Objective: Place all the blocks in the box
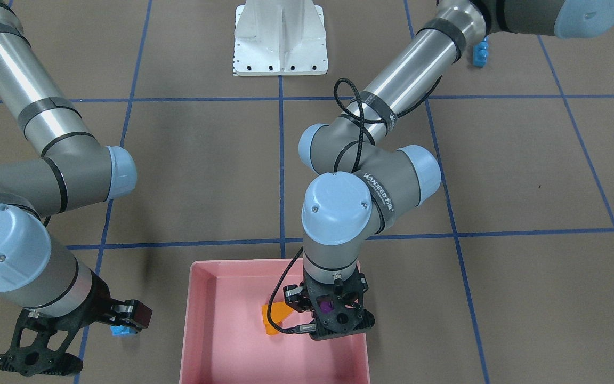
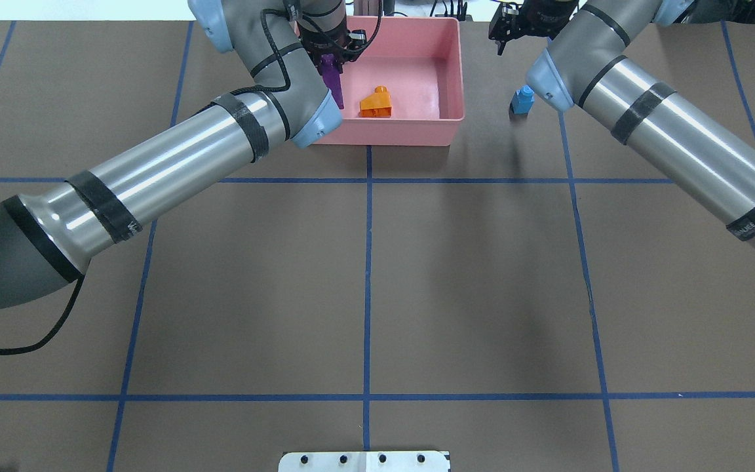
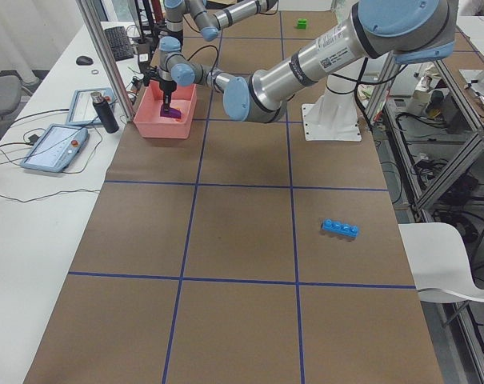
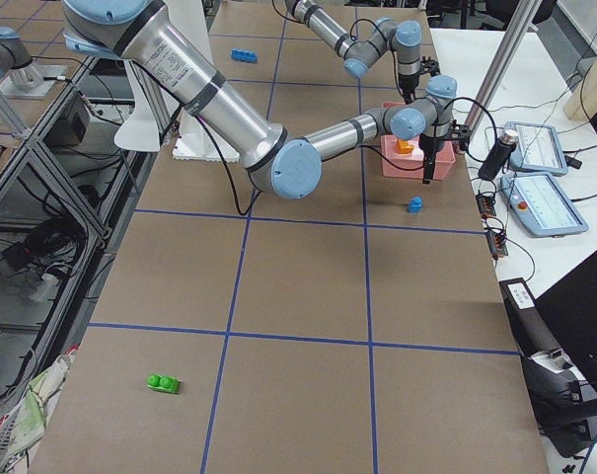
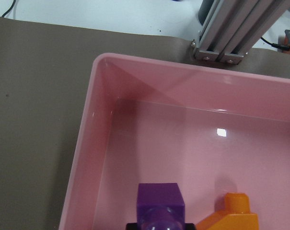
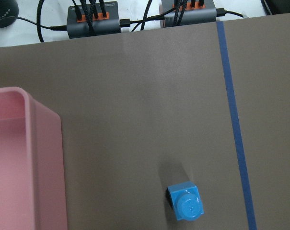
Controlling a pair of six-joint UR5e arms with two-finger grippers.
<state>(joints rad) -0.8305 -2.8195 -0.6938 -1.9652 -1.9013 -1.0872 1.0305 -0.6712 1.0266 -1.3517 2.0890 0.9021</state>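
Note:
My left gripper (image 2: 331, 78) hangs over the pink box (image 2: 453, 65) and is opening to let go of the purple brick (image 5: 160, 201). The orange sloped brick (image 2: 377, 103) lies in the box beside it. My right gripper (image 1: 128, 316) looks open and empty, above the small blue brick (image 6: 185, 207), which stands on the table just outside the box wall (image 6: 44, 167). The long blue brick (image 3: 340, 229) and the green brick (image 4: 163, 382) lie far off on the table, near the robot's side.
The white metal base (image 1: 280, 37) stands at the robot's side of the table. Past the table edge behind the box are an aluminium post (image 5: 231, 28), cable hubs (image 6: 94, 21) and tablets (image 3: 54, 148). Blue tape lines grid the brown table.

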